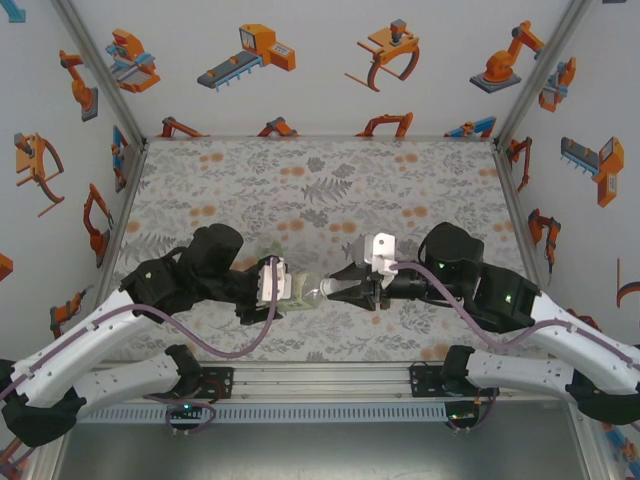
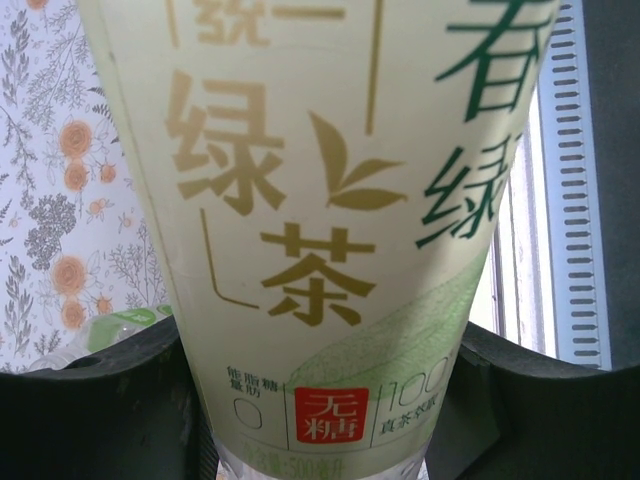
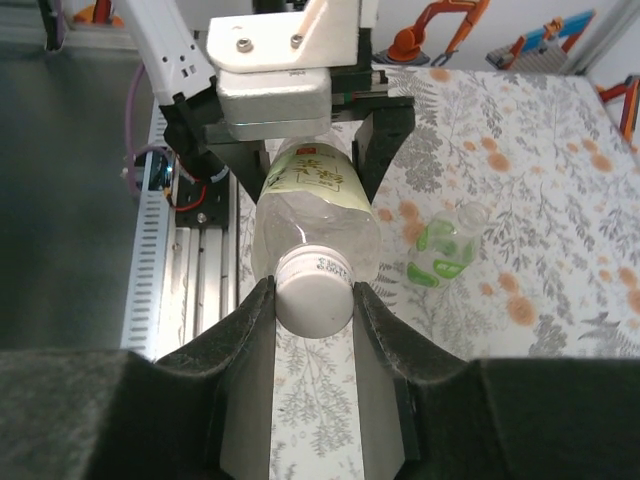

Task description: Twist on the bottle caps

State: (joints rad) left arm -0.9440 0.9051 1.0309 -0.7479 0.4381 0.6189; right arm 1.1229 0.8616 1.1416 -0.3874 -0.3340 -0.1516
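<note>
Right gripper (image 3: 313,300) tight on single cap (image 3: 315,282), left gripper (image 2: 320,400) on one bottle (image 3: 312,215); second bottle (image 3: 443,250) loose

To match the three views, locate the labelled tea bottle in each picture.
Top external: labelled bottle, lying sideways just below centre.
Left wrist: the bottle, close up, label across the middle.
Right wrist: the bottle at centre, white cap nearest the camera.
Shared landmark: floral table cover.

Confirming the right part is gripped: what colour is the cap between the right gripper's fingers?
White. The cap shows best in the right wrist view.
</note>
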